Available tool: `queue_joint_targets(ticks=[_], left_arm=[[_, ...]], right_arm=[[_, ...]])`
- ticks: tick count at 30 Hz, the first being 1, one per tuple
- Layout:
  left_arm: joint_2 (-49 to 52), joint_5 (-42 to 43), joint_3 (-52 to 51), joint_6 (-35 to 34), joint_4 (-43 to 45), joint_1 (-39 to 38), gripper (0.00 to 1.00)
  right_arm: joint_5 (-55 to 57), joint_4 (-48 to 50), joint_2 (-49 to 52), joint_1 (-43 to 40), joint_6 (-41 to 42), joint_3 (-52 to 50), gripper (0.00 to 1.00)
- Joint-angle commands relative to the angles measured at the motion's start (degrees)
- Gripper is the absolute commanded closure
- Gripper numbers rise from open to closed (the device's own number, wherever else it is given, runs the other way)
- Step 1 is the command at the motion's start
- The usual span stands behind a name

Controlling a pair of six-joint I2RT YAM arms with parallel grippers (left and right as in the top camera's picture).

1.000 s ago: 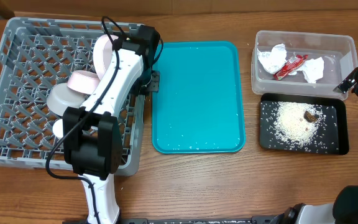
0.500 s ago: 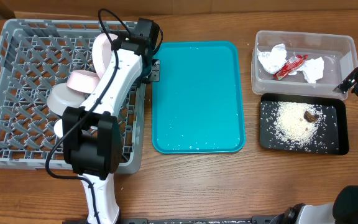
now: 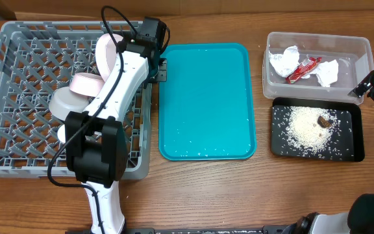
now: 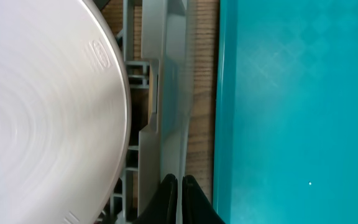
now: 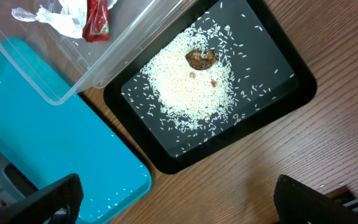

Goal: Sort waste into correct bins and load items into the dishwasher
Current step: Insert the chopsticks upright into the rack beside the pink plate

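- The grey dish rack [image 3: 18, 97] sits on the left part of the counter [image 3: 206, 195].
- Inside it, the large white plate [image 4: 42, 112] stands on edge close to the rack's right wall. The small white plate [image 3: 85, 83] and the white bowl [image 3: 63, 101] lie further in towards the middle.
- A small white cup [image 3: 62, 133] shows partly from under the left arm.
- The left pincer [image 4: 178, 190] hangs over the rack's right wall, between the large plate and the teal tray [image 3: 206, 97]. Its two dark fingertips are drawn together, almost touching, with nothing visible between them.
- The clear tub [image 3: 362, 49] is at the far right of the counter. It holds the crumpled white napkins [image 3: 283, 62] and the red snack wrapper [image 3: 302, 68].
- The black tray [image 5: 291, 74] lies just in front of the tub, their edges meeting. It carries a heap of white rice [image 5: 188, 87] with stray grains around it and the small brown chunk [image 5: 201, 58] near the heap's edge.
- The right pincer [image 5: 176, 186] hovers above bare counter beside the black tray, its fingers spread wide and holding nothing.
- The teal tray rests between the rack and the two bins, with a few white specks on it.
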Motion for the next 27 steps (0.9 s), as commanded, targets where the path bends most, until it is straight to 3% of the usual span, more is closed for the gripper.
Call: queue_joint_targets(ticks=[1,27], left_arm=[[1.01,-2.91,-0.24,-0.61,0.37,1.16,0.93],[1.01,-4.68,-0.24,-0.59,0.74,1.38,0.94]], right_arm=[[-0.35,0.13,-1.16,0.11,0.07,0.85,0.00],[-0.33,0.13,-1.16,0.11,0.07,0.85,0.00]])
